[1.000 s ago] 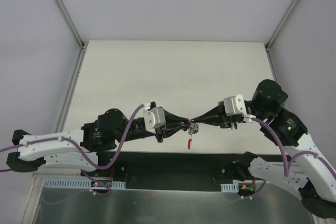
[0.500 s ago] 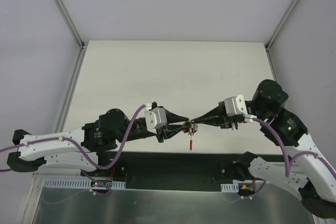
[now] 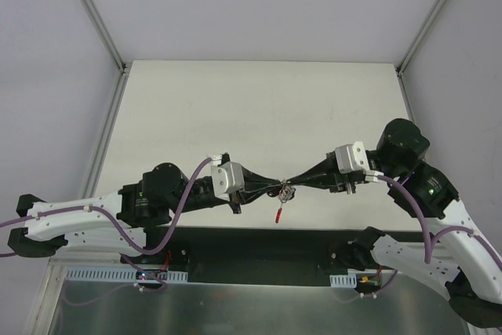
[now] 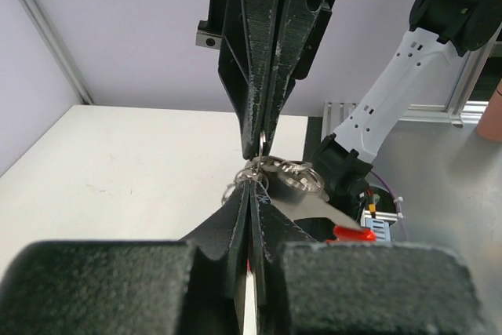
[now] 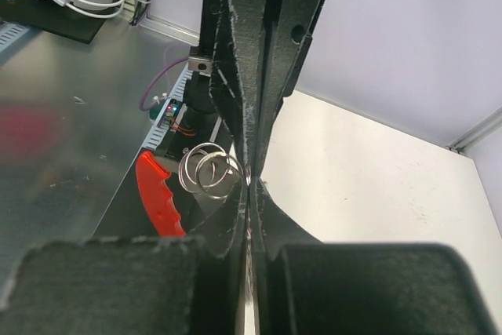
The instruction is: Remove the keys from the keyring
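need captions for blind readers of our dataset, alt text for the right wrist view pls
Two shut black claws meet tip to tip: the right claw from below, the left claw from above. At the tips hang the keyring, silvery loops, and a red key head.

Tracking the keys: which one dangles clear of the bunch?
The red-headed key; it alone dangles below the cluster of silvery rings.

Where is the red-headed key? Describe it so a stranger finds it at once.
Near the front edge of the pale table, the black left gripper and right gripper meet tip to tip. A small key with a red plastic head dangles just below them, the only red thing beside the silvery wire rings.
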